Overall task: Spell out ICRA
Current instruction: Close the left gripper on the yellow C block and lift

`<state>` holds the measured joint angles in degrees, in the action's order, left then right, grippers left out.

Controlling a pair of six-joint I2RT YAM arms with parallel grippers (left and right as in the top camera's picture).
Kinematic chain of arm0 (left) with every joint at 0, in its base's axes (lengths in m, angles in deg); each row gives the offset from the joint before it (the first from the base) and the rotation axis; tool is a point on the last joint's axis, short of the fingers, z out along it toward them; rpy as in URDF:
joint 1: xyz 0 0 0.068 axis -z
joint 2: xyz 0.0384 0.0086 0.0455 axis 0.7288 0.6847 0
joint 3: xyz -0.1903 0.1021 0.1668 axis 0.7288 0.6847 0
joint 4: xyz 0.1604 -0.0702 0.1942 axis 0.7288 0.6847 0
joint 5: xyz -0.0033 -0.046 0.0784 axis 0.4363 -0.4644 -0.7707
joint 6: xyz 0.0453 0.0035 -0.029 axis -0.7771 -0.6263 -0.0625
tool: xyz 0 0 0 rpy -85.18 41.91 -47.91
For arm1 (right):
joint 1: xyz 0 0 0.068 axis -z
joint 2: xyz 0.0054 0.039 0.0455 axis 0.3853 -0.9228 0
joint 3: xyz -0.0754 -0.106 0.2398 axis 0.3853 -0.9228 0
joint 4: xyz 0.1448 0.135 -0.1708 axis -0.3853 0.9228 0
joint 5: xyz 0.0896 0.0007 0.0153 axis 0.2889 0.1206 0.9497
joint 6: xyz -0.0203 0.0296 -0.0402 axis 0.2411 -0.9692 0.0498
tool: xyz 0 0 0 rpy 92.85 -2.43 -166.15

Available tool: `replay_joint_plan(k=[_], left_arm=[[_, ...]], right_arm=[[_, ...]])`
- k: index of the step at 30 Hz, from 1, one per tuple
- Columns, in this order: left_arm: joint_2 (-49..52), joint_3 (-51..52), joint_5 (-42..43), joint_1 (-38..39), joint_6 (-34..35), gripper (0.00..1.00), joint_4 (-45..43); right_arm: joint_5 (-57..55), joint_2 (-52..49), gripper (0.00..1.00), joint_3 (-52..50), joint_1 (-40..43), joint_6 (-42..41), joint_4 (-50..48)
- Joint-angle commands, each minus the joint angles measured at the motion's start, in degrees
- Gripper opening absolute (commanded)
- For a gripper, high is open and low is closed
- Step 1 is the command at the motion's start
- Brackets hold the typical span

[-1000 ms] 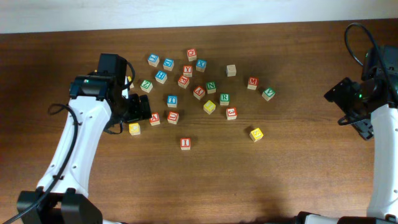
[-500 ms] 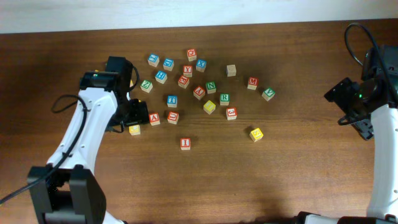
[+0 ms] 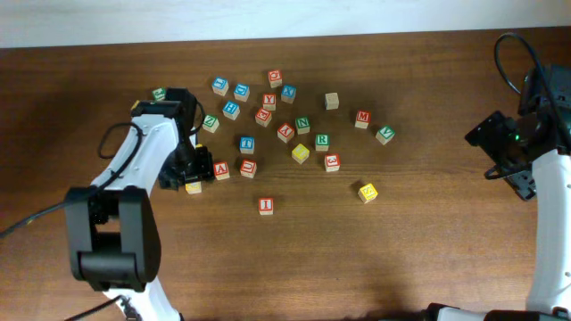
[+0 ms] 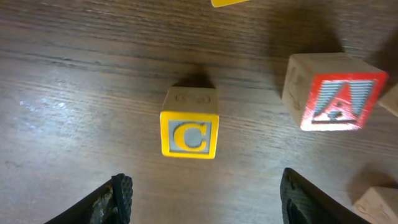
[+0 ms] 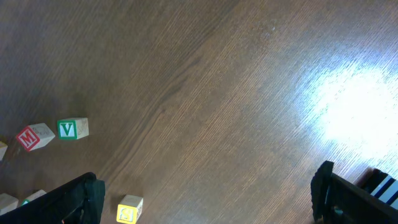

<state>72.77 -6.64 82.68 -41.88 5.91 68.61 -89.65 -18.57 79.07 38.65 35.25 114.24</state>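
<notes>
The yellow C block (image 4: 189, 130) lies on the table just ahead of my left gripper (image 4: 205, 202), which is open and empty, its fingers on either side and short of the block. A red A block (image 4: 336, 93) lies to the right of C. From overhead, my left gripper (image 3: 194, 172) hovers by the C block (image 3: 193, 187), with the A block (image 3: 221, 169) beside it. The red I block (image 3: 266, 205) lies alone nearer the front. A green R block (image 3: 322, 141) is in the cluster. My right gripper (image 5: 205, 199) is open and empty at the far right (image 3: 510, 169).
Several lettered blocks are scattered across the table's back middle (image 3: 268, 111). A yellow block (image 3: 368, 192) lies apart at the right, also in the right wrist view (image 5: 129, 210), with a red M block (image 5: 28, 137) and a green V block (image 5: 73, 129).
My left arm has come down and turned, keeping its gripper by the C block. A green block at the back left has come into view. The right arm has not moved.
</notes>
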Motion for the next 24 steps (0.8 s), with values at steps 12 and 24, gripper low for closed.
replay_joint_plan(k=[12,24], left_arm=[[4.3,0.2,0.7,-3.0,-2.8,0.61,-2.6],[6.0,1.2,3.5,-3.1,-2.8,0.45,-5.8]], right_arm=[[-0.9,-0.3,0.98,0.2,0.2,-0.1,0.0],[-0.9,-0.3,0.98,0.2,0.2,-0.1,0.0]])
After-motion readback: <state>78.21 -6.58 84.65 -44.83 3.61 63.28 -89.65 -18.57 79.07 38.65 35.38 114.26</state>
